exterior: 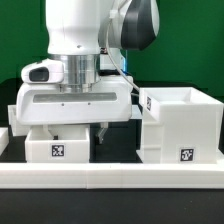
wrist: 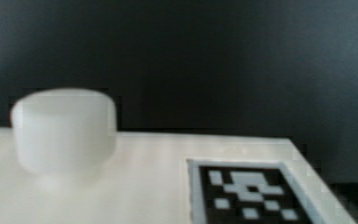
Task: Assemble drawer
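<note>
A small white drawer tray with a square tag on its front stands on the table, left of the big open-top white casing, which also bears a tag. My gripper hangs straight down over the tray. One dark finger shows just past the tray's right side, well off the hand's middle, so the jaws stand apart. The other finger reaches down inside the tray. The wrist view is very close on a white part's flat face, with a tag and a rounded white stub; a dark fingertip shows at the lower right edge there.
A long white rail runs along the table's front edge. The end of another white part shows at the exterior view's far left. The casing stands close to the hand, to its right in the exterior view. Behind is a green backdrop.
</note>
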Action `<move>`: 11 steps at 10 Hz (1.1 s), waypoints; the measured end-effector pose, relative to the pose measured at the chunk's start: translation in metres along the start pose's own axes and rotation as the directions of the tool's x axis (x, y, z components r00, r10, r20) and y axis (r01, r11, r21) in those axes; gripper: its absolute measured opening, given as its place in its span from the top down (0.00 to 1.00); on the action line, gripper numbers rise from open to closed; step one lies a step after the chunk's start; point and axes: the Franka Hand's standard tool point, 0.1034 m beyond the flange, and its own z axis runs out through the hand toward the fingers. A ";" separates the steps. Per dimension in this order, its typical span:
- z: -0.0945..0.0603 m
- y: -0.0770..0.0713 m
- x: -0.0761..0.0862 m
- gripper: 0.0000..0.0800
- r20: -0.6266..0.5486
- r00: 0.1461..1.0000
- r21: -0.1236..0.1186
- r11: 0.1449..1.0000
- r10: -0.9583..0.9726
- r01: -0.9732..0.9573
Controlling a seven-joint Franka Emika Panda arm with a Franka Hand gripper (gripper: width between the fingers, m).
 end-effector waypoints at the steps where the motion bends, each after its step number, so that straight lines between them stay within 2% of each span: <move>1: 0.000 0.000 0.000 0.19 0.000 1.000 0.000 1.000 0.000 0.000; 4: 0.000 -0.001 0.001 0.70 -0.001 1.000 0.000 1.000 -0.001 0.001; 5: 0.000 -0.001 0.001 0.70 -0.001 1.000 0.000 1.000 -0.001 0.001; 6: 0.000 -0.002 0.001 0.91 0.000 1.000 0.001 1.000 -0.002 0.002; 7: 0.000 -0.003 0.001 0.91 -0.001 1.000 0.001 1.000 -0.004 0.004; 8: 0.000 -0.003 0.001 0.95 -0.001 1.000 0.001 1.000 -0.004 0.004; 11: 0.000 -0.003 0.001 0.95 0.000 1.000 0.001 1.000 -0.005 0.005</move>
